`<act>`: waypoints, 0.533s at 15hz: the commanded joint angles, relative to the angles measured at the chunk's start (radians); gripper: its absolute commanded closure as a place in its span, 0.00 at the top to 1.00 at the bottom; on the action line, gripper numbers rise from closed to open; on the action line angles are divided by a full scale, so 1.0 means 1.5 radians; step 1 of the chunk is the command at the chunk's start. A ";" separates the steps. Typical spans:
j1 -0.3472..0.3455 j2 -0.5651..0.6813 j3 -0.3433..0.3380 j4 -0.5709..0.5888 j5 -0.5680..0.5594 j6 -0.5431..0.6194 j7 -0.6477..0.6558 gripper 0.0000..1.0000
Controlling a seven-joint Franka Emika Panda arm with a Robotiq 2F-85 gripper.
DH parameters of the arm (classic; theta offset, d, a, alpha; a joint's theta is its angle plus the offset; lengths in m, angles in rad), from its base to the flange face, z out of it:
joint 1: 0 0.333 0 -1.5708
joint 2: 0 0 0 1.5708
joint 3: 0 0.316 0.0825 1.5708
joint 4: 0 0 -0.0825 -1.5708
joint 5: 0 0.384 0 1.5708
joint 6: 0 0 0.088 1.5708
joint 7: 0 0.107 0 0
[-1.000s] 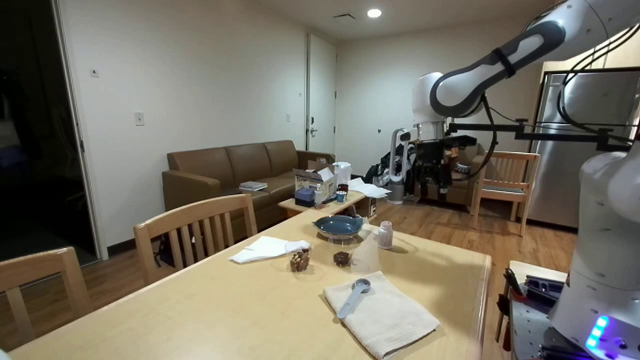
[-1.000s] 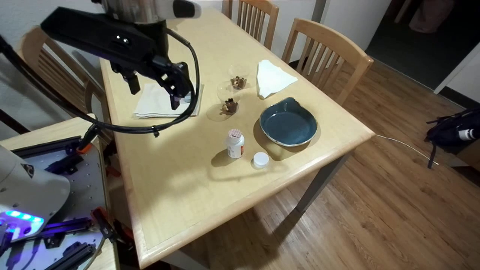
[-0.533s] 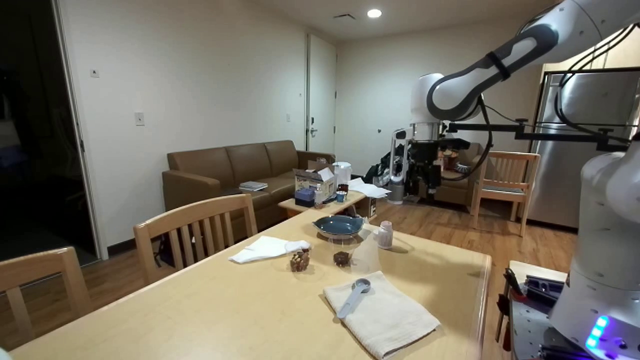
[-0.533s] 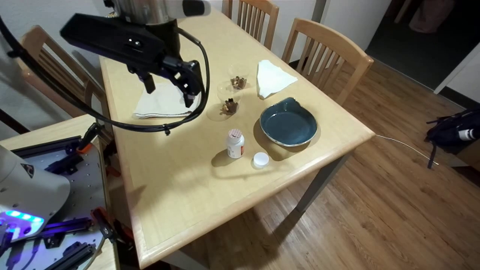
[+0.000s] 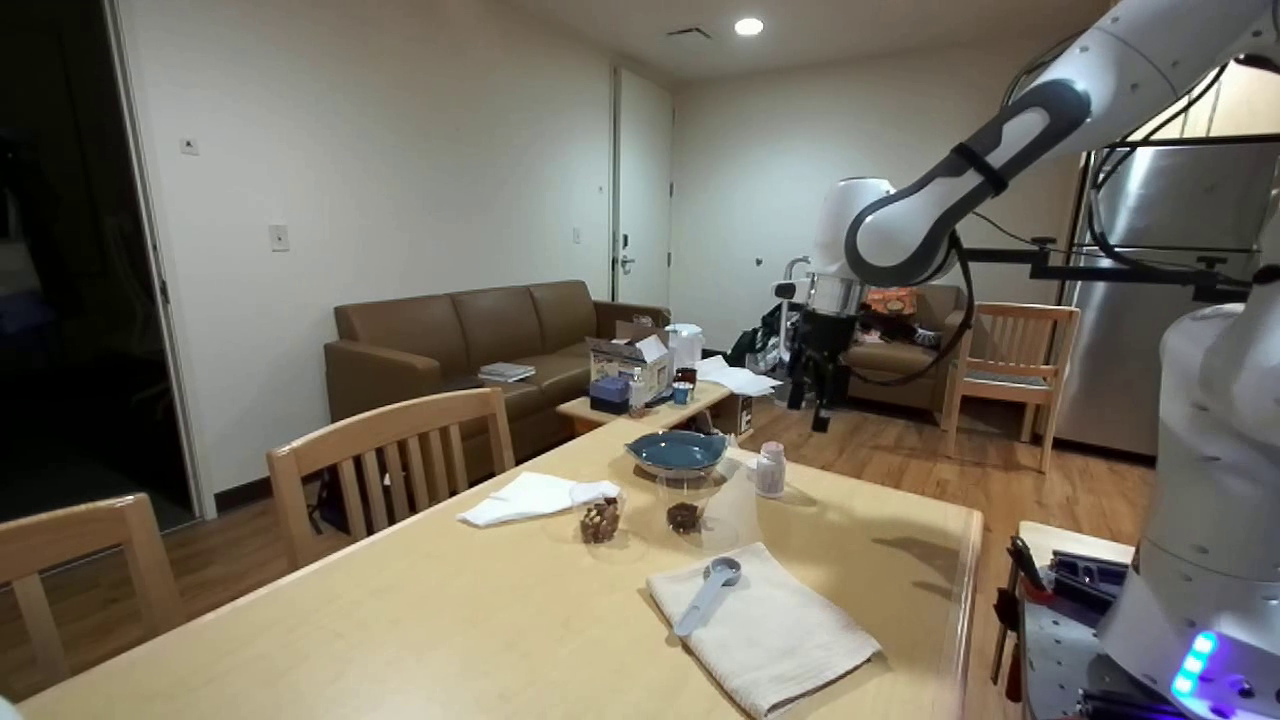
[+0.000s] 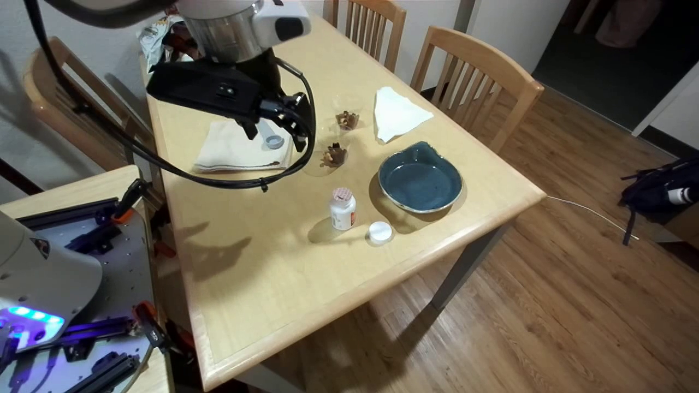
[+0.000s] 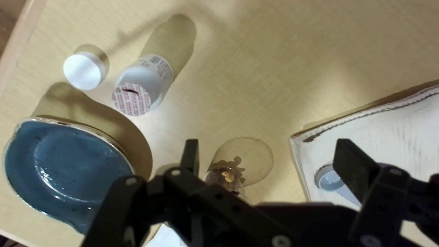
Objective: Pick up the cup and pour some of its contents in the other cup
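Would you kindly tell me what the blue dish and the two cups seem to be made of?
The blue dish is probably glazed ceramic, with glossy highlights and small speckles. One cup and the other cup look smooth and see-through, so plastic or glass; I cannot tell which.

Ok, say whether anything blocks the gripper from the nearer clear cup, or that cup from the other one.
Nothing visible does. In the wrist view, no object shows between the gripper and the nearer cup, which it partly hides. In an exterior view, nothing stands between that cup and the other cup.
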 commanded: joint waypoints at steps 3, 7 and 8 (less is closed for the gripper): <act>-0.009 0.095 0.049 0.030 -0.005 0.050 0.003 1.00; 0.001 0.140 0.082 0.062 0.004 0.064 -0.020 1.00; 0.010 0.148 0.095 0.069 0.015 0.067 -0.042 1.00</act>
